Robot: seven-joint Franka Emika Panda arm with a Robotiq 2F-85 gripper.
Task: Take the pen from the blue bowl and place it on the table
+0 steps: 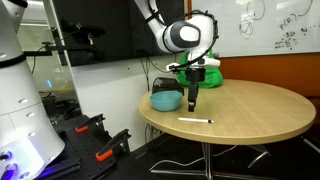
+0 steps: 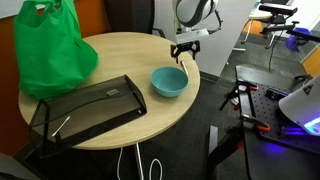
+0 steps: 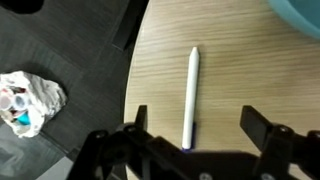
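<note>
The round wooden surface (image 1: 250,110) carries everything. In both exterior views a green bag (image 2: 55,45) stands on its far part. The blue bowl (image 1: 166,100) sits near the edge, and no pen can be seen in it.

The gripper (image 3: 197,128) hangs just above the surface, beside the bowl. Its jaws stand wide apart and hold nothing.

The pen (image 3: 190,95) lies flat on the surface, close to the rim and apart from the bowl. In the wrist view its long axis runs straight away from the gripper, crossing the line between the two fingers, and its near end lies between them. In an exterior view the pen (image 1: 195,121) lies directly below the gripper.

The placing seems done, so the next move is probably only to lift straight up, without touching the pen.
</note>
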